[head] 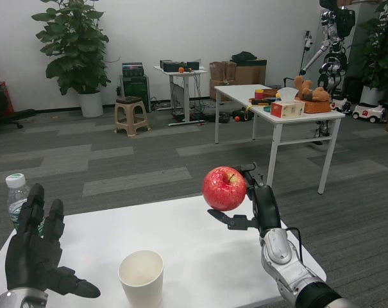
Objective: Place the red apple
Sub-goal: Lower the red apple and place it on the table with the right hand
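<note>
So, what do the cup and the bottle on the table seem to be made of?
The cup looks like white paper: matt, thin rolled rim, though plastic is possible. The bottle looks like clear plastic, see-through with a white screw cap; the left hand partly hides it.
</note>
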